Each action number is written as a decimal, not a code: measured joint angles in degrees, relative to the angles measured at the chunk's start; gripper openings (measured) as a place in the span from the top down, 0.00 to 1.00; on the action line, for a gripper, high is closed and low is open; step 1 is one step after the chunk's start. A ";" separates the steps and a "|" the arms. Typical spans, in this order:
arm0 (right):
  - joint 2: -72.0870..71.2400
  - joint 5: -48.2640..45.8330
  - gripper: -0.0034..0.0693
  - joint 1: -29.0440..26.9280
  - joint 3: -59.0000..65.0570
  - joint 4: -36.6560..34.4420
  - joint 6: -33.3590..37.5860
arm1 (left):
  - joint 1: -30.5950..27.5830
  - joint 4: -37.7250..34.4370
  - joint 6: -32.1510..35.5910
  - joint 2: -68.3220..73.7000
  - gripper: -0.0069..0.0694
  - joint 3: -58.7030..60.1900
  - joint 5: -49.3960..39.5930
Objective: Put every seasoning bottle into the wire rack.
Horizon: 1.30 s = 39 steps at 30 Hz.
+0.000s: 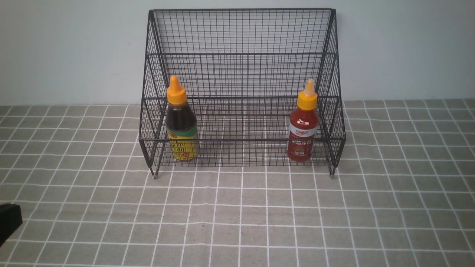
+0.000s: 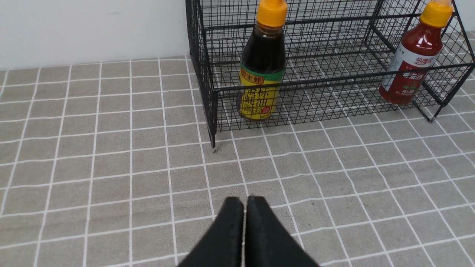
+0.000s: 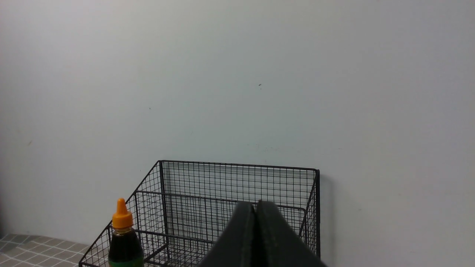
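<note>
The black wire rack (image 1: pixel 241 74) stands against the back wall. The dark brown bottle (image 1: pixel 181 124) with a yellow-green label stands upright in the rack's front tier at its left end. The red bottle (image 1: pixel 303 126) stands upright at the right end. Both also show in the left wrist view, brown (image 2: pixel 262 66) and red (image 2: pixel 412 63). My left gripper (image 2: pixel 244 200) is shut and empty, raised over the tablecloth in front of the rack; only a black part of it (image 1: pixel 8 221) shows at the front view's left edge. My right gripper (image 3: pixel 256 204) is shut and empty, raised, facing the rack (image 3: pixel 237 185) and wall.
A grey tablecloth with a white grid (image 1: pixel 241 215) covers the table. A pale wall (image 1: pixel 74 48) rises directly behind the rack. The rack stands on short feet (image 1: pixel 155 175).
</note>
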<state>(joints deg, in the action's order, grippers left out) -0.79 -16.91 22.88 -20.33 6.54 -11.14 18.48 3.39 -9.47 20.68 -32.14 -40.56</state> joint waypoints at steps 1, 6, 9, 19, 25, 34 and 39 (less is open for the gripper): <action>0.00 0.00 0.97 0.00 0.00 0.00 0.00 | 0.00 0.00 0.00 0.00 0.92 0.00 0.00; 0.00 0.00 0.97 0.00 0.00 0.00 0.00 | 0.00 0.19 0.19 -0.09 0.92 0.08 -0.19; 0.00 0.00 0.97 0.00 0.00 0.00 0.00 | -0.76 0.76 1.20 -1.07 0.92 0.84 -0.08; 0.00 0.00 0.97 0.00 0.05 0.02 0.00 | -14.63 -1.34 3.62 -16.92 0.92 21.01 13.15; 0.00 0.13 0.97 0.00 0.05 0.02 0.00 | -16.90 -1.10 4.56 -21.34 0.92 32.75 17.16; 0.00 0.19 0.97 0.00 0.06 0.21 0.00 | -17.01 0.02 5.57 -21.33 0.92 33.55 18.38; 0.00 0.19 0.97 0.00 0.06 0.21 0.00 | -17.01 0.02 5.57 -21.33 0.92 33.55 18.38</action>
<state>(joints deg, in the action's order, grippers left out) -0.79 -16.72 22.88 -20.27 6.75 -11.14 1.47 3.40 -3.89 -0.65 1.41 -22.18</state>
